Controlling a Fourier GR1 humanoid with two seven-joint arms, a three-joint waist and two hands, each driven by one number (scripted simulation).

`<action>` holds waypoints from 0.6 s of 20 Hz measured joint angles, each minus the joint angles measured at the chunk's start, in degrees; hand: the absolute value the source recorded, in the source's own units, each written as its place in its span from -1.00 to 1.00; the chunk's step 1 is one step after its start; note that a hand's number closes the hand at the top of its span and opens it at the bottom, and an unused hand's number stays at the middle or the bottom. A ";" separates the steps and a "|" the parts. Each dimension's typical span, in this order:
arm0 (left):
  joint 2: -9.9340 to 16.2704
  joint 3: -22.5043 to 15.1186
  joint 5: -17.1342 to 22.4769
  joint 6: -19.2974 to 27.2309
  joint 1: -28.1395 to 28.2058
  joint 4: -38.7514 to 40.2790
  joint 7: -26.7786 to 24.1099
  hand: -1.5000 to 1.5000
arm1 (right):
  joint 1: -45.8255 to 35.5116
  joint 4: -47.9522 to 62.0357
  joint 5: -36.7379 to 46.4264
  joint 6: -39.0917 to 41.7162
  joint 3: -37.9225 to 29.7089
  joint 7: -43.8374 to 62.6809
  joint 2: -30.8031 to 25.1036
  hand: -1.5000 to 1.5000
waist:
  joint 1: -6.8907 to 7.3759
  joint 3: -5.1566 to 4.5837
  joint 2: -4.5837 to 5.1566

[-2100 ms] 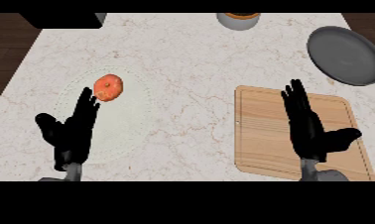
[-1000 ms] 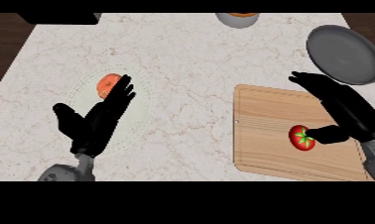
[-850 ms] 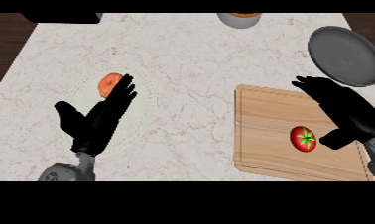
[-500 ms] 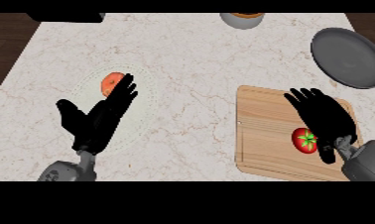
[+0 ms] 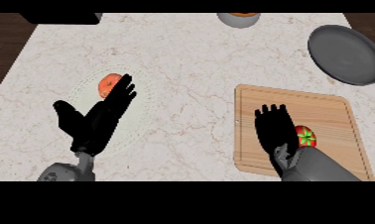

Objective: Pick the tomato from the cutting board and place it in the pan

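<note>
**Right hand beside the tomato on the cutting board**

While the tomato (image 5: 306, 137) lay on the wooden cutting board (image 5: 322, 109), toward its near right part, the head view showed the right hand (image 5: 275, 130) over the board just to the left of it. The hand's fingers were straight and held close together, pointing away from the robot, and they were curled round nothing; whether the hand touched the tomato's side could not be told. Its grey forearm came in from the lower edge and covered the board's near part.

The dark grey pan (image 5: 344, 54) sat on the counter (image 5: 190, 54) beyond the board, at the right edge of the view, well apart from the tomato.

At the left, the left hand (image 5: 99, 119) rested open, fingers straight and thumb spread out to the side, above a pale round plate (image 5: 143, 104). An orange-red round fruit (image 5: 110, 84) lay on that plate, just beside the fingertips. A grey bowl (image 5: 239, 19) stood at the far edge of the counter, and a black object (image 5: 62, 18) showed at the far left corner.
</note>
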 measured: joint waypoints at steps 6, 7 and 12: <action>-0.14 1.14 -0.16 -1.62 0.64 0.34 -0.62 0.00 | 2.38 1.98 5.12 0.27 0.35 2.41 5.25 -1.00 | -0.34 0.09 0.05; -0.24 1.28 -0.31 -1.74 0.71 0.48 -0.76 0.00 | 3.16 1.61 6.22 0.31 0.71 2.64 5.36 -1.00 | -0.42 0.10 0.04; -0.78 1.62 -1.25 -1.67 1.05 0.45 -0.99 0.00 | 3.17 1.62 10.81 2.12 0.03 0.99 1.62 -1.00 | -0.53 0.12 0.04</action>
